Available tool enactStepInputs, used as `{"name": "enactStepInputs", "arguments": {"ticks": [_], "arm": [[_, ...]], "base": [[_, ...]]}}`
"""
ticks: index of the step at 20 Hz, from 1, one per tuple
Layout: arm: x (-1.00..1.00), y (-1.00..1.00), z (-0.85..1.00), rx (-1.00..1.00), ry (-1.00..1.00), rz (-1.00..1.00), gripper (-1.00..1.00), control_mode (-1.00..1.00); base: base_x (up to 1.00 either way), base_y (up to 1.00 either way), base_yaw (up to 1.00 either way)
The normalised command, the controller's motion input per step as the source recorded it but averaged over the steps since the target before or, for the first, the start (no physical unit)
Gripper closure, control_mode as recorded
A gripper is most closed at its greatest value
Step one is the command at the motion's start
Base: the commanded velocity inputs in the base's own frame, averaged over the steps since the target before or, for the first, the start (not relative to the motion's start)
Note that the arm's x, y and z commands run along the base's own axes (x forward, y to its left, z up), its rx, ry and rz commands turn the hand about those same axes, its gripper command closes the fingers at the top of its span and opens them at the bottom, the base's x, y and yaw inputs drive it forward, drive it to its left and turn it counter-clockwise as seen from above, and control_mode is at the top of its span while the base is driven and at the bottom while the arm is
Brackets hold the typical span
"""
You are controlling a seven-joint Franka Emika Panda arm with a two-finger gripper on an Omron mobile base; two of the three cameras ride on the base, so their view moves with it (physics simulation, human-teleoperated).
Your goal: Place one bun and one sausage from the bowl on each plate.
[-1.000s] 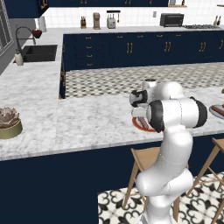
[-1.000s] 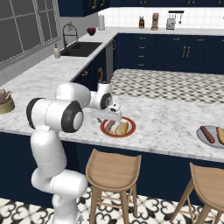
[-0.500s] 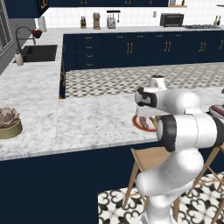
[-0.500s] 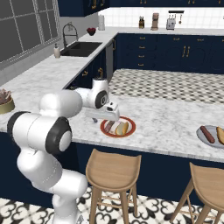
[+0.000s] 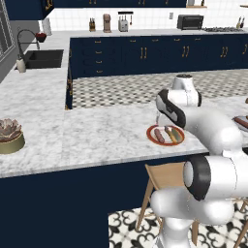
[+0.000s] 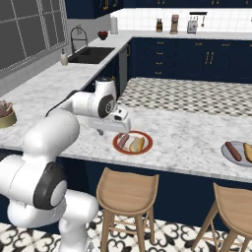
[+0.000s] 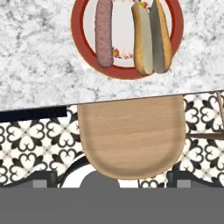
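Note:
The white plate with the orange-red rim [image 5: 165, 134] [image 6: 133, 142] [image 7: 127, 72] lies near the counter's front edge. On it, side by side, are a sausage [image 5: 159, 135] [image 6: 123, 141] [image 7: 104, 33] and a bun [image 5: 173, 135] [image 6: 138, 144] [image 7: 151, 37]. My gripper [image 5: 159, 118] [image 6: 114, 127] [image 7: 113, 178] hovers just beside and above this plate, open, with nothing between its fingers. Further right, the grey plate [image 6: 227, 155] [image 5: 240, 127] holds a sausage [image 6: 233, 151] and a bun [image 6: 247, 151]. The bowl is out of view.
A wooden stool [image 6: 128, 189] [image 7: 131, 135] stands under the counter edge below the rimmed plate, and another stool [image 6: 236, 202] is to its right. A tan pot with a succulent [image 5: 9, 138] [image 6: 5, 115] sits far left. The sink [image 5: 41, 58] is at the back left.
The arm's elbow has swung out and lower while the hand stays by the rimmed plate, shifted slightly off it. The jaws stay open. The food has not moved.

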Motion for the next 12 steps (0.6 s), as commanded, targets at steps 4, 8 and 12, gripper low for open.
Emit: {"name": "enactStepInputs", "arguments": {"ticks": [4,8,12], "arm": [[-0.53,0.01,0.65,0.00,0.00,0.00,-1.00,-1.00],[-0.66,0.00,0.48,0.00,0.00,0.00,-1.00,-1.00],[-0.86,0.10,0.07,0.00,-0.01,0.03,-1.00,-1.00]], "base": [[0.00,0.00,0.00],[0.00,0.00,0.00],[0.00,0.00,0.00]]}}
